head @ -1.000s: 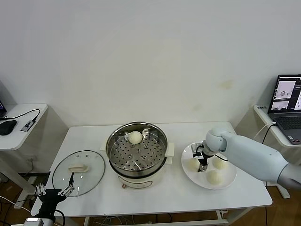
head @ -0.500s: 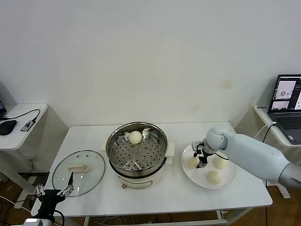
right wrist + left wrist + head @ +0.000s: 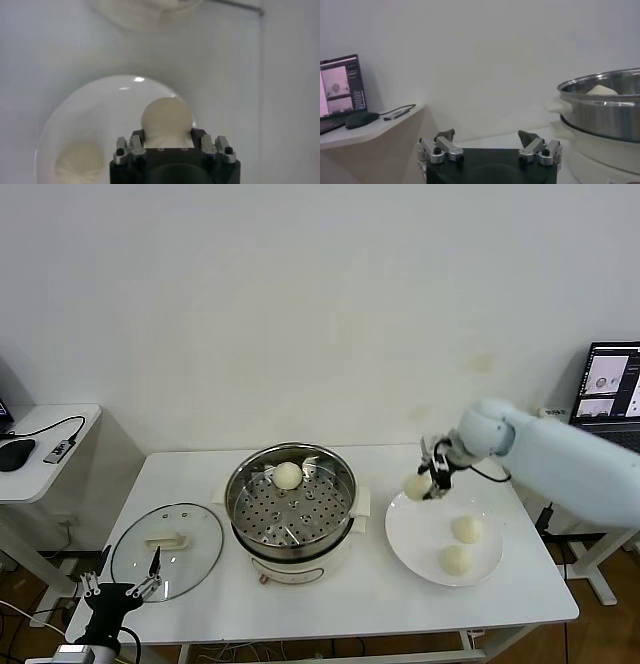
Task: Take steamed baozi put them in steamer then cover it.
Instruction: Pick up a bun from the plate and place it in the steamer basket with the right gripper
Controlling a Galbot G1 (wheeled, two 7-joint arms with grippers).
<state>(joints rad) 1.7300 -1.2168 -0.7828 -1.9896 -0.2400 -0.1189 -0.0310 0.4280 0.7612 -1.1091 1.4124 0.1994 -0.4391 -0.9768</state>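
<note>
Held baozi point(image 3: 166, 119): round, smooth, cream-white.

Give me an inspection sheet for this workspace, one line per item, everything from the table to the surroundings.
Surface: white table.
Job's things: steamer holds one baozi; two baozi on the white plate; glass cover lies flat beside the steamer.
Clutter: nothing seen.
Grippers: right gripper shut on a bun, lifted above the plate; left gripper open, parked at the table's near edge.
Cables: cable on the left side table.
Surroundings: mouse left, laptop right, white wall.
</note>
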